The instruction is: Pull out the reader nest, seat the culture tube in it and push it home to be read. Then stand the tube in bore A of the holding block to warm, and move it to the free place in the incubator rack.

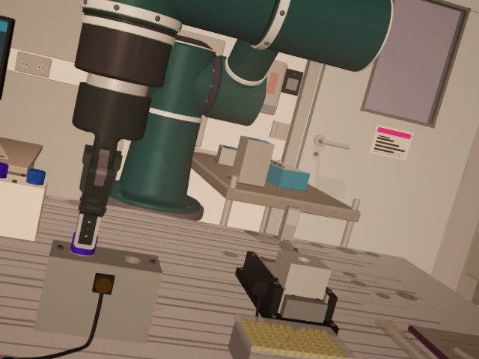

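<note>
On the left of the slotted table stands the grey holding block (pixel 98 291), with an amber lamp and a black cable on its front face. The culture tube (pixel 83 247), with its purple cap showing, stands upright in the block's left bore; the right bore (pixel 131 259) is empty. The reader (pixel 294 288), a pale nest block on a black slide, sits to the right, apart from the holding block. The white incubator rack (pixel 19 205) with blue-capped tubes stands at the far left. My gripper (pixel 87 237) comes straight down over the left bore and is closed around the tube's cap.
A tip box (pixel 288 342) with yellow tips sits at the near edge in front of the reader. Thin tools (pixel 410 336) lie at the right. The arm's green base (pixel 158 174) stands behind the block, and a side table with boxes (pixel 271 174) lies beyond.
</note>
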You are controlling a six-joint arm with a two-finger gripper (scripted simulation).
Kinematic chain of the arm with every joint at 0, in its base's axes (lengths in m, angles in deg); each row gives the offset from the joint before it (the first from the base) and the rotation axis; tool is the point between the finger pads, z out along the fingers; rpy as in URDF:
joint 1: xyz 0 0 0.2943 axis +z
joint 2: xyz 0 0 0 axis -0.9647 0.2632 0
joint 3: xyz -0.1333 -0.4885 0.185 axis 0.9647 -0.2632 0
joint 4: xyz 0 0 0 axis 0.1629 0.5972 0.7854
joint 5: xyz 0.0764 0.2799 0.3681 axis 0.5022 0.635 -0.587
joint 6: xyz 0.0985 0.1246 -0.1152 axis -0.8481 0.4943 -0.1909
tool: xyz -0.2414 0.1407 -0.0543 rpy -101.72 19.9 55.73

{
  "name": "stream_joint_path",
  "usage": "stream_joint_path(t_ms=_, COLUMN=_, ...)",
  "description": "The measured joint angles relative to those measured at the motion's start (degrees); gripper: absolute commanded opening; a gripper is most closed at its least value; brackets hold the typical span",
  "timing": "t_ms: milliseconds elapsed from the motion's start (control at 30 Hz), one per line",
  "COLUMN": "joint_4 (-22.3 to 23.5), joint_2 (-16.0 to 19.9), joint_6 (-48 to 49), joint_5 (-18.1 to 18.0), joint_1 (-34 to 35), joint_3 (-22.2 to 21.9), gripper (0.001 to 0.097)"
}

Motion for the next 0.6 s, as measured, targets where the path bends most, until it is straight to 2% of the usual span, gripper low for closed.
stream_joint_path(t_ms=600, joint_4=0.0, joint_2=-1.37, joint_6=0.0, joint_5=-1.92, joint_1=0.0, joint_3=0.55, gripper=0.008)
